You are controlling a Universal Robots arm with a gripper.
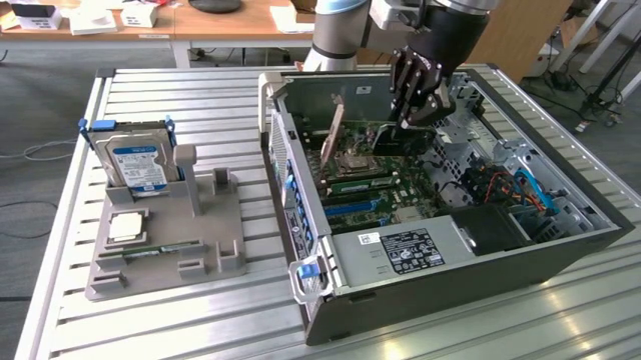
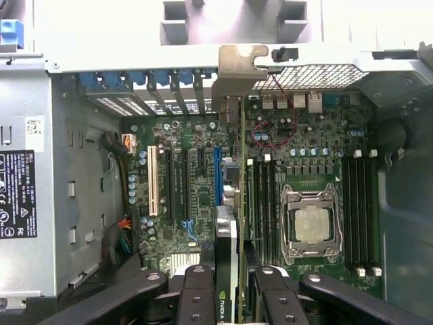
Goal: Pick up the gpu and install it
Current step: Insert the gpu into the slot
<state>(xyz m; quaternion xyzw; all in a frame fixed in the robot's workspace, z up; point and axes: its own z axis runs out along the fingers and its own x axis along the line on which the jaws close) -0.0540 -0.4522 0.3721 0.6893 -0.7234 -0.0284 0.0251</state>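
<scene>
The gpu (image 2: 226, 237) stands edge-on between my fingers (image 2: 196, 298), a thin dark card running out to its greyish-tan bracket (image 2: 237, 68) at the case's rear slots. My gripper (image 2: 226, 294) is shut on the card's near end. In the exterior view the gripper (image 1: 421, 112) reaches down into the open computer case (image 1: 481, 262), holding the gpu (image 1: 401, 141) upright just over the motherboard (image 1: 371, 191). The card lies along the blue slot (image 2: 217, 176), beside the memory slots. Whether its lower edge sits in the slot is hidden.
The processor socket (image 2: 312, 227) lies close beside the card. A power supply (image 1: 410, 249) fills the case's near end. On the slatted table at the exterior view's left, a grey fixture (image 1: 170, 240) holds a hard drive (image 1: 140, 161) with a blue-white label.
</scene>
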